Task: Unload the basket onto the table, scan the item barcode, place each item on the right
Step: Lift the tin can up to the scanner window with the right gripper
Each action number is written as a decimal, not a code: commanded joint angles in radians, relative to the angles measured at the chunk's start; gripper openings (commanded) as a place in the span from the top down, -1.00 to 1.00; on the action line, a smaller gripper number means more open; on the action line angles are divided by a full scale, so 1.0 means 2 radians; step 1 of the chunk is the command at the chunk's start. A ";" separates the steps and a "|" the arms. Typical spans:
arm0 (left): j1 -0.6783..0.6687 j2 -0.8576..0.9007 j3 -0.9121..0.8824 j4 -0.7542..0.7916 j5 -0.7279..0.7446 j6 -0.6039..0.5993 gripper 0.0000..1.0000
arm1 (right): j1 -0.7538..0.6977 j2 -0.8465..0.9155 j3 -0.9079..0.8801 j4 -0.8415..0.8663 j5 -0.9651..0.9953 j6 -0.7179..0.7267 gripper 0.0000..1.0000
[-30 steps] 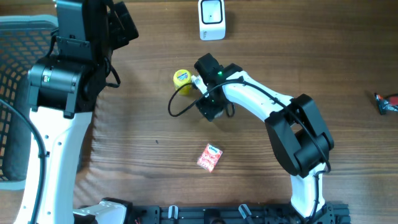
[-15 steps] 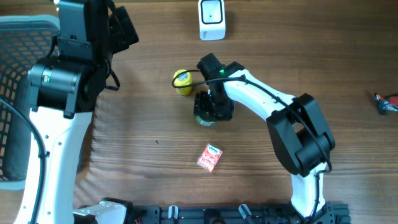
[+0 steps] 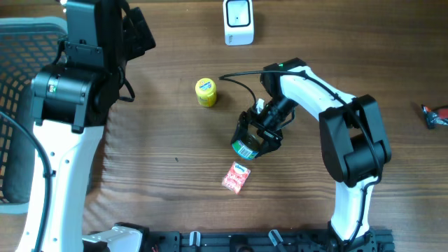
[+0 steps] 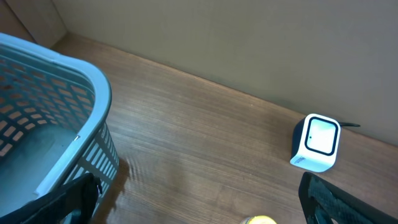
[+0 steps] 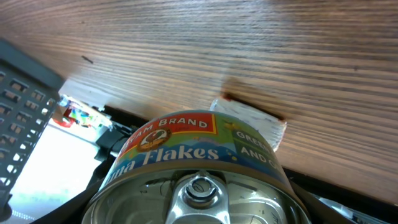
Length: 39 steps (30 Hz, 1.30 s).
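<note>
Left of the scanner (image 3: 239, 22), the left arm (image 3: 66, 112) pairs bulky black joint housings with a long white link. One housing bears a small green mark (image 3: 52, 89). Right of the scanner, the right arm (image 3: 311, 87) alternates smooth white shells with rounded black joints. A green light (image 3: 281, 66) glows on it, and a thin black cable (image 3: 234, 75) loops from it.

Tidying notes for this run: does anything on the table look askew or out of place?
Nothing spilled or damaged. The can hangs tilted in the right gripper, and a small red-and-black item lies alone at the far right edge.
</note>
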 commanded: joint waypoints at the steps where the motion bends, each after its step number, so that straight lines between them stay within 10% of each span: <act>1: 0.003 0.003 -0.001 0.001 -0.006 0.006 -1.00 | 0.001 0.006 -0.001 -0.002 -0.025 -0.018 0.28; 16: 0.003 0.008 -0.018 0.008 0.011 0.002 -1.00 | 0.001 0.006 0.103 0.227 0.254 -0.112 0.29; 39: 0.003 0.052 -0.018 -0.007 -0.108 0.002 -1.00 | 0.001 0.125 0.107 0.889 0.408 -0.302 0.39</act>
